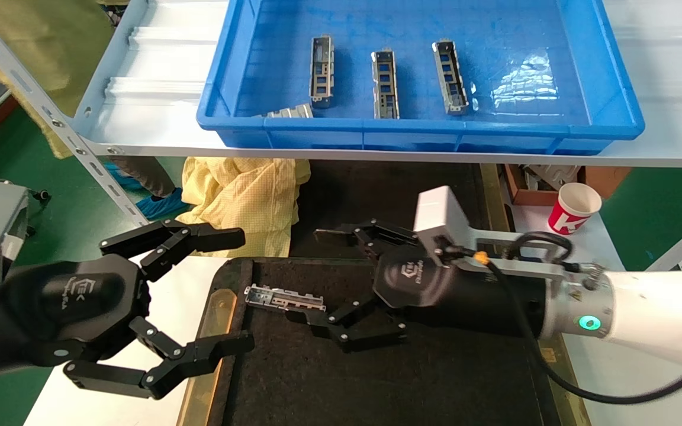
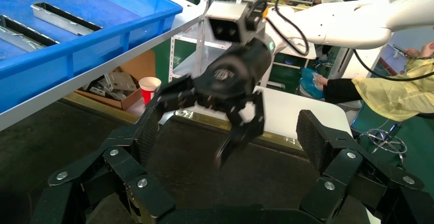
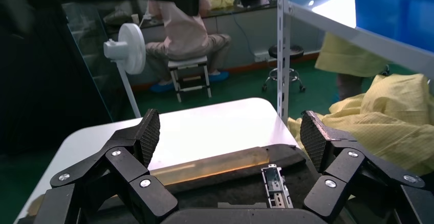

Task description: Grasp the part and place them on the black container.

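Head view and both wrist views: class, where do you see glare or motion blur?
Head view: glare on the clear film inside the blue bin. Left wrist view: one right gripper fingertip smears. Right wrist view: the part reads crisp.

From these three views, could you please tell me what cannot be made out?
- Head view: the black container runs past the picture's lower edge, and the right gripper covers part of it.
- Head view: a fourth part in the blue bin is half hidden behind its front wall.
- Right wrist view: the gripper body hides the near end of the placed part.
- Left wrist view: that part is not visible at all.
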